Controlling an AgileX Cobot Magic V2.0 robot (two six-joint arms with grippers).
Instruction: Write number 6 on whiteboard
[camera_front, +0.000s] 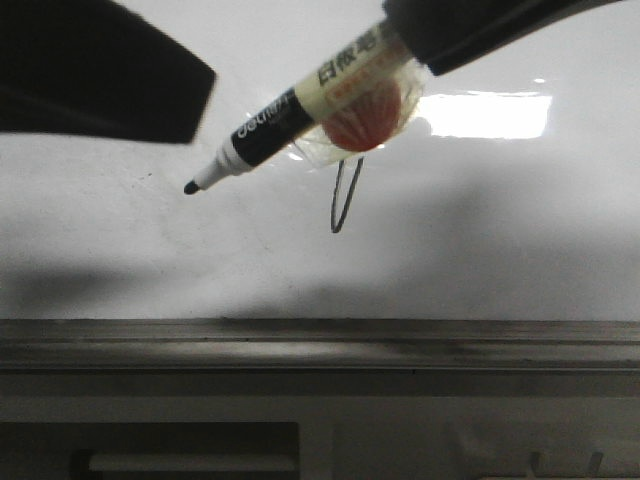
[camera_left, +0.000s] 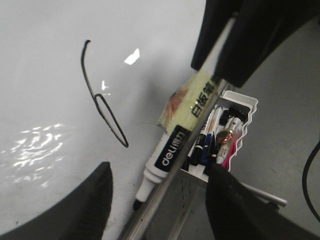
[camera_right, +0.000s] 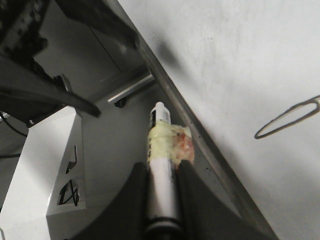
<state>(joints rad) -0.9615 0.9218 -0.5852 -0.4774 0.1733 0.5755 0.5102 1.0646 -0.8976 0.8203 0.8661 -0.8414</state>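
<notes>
The number 6 (camera_left: 102, 100) is a thin black slanted loop with a hooked tail on the glossy whiteboard (camera_left: 45, 75). In the front view only its loop (camera_front: 345, 200) shows below the marker. My right gripper (camera_right: 162, 167) is shut on a black-and-white marker (camera_right: 161, 145) wrapped in yellowish tape. That marker (camera_front: 290, 115) slants down to the left, its black tip (camera_front: 190, 187) well left of the 6. My left gripper (camera_left: 160, 170) is open and holds nothing; it hangs over the board's edge near the marker's tip. From the front it is a dark shape (camera_front: 100, 70) at upper left.
A grey metal ledge (camera_front: 320, 345) runs along the whiteboard's near edge. A white holder (camera_left: 235, 125) with several pens stands just off the board beside the ledge. A white box (camera_right: 50, 170) with black scribbles sits below the ledge. Bright glare (camera_front: 485, 115) lies right of the 6.
</notes>
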